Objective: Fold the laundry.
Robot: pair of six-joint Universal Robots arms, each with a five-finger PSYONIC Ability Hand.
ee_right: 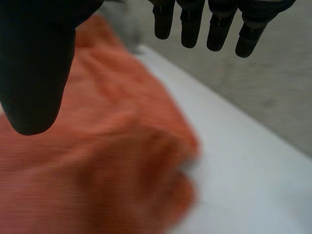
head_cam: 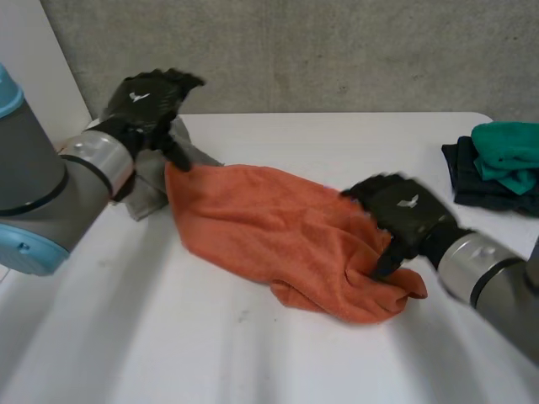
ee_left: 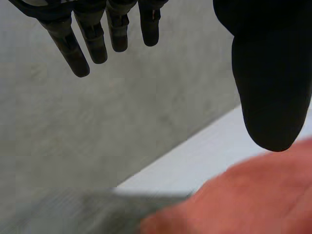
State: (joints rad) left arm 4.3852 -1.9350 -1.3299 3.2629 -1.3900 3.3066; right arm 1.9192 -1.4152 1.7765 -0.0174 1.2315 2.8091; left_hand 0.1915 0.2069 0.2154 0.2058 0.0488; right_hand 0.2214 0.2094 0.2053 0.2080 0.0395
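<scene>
An orange towel (head_cam: 278, 240) lies rumpled across the middle of the white table (head_cam: 168, 337), its near right end bunched up. My left hand (head_cam: 152, 101) hovers above the towel's far left corner, fingers (ee_left: 73, 46) straight and apart from the thumb, holding nothing; the orange towel (ee_left: 243, 200) lies below its thumb. My right hand (head_cam: 404, 215) is over the towel's bunched right end, thumb pointing down at the cloth. In the right wrist view its fingers (ee_right: 219, 27) are spread wide with the orange towel (ee_right: 97, 161) under the palm and nothing gripped.
A grey cloth (head_cam: 156, 181) lies under and beside my left hand at the table's far left, touching the towel's corner. A stack of folded dark and green clothes (head_cam: 501, 164) sits at the right edge. A grey wall stands behind the table.
</scene>
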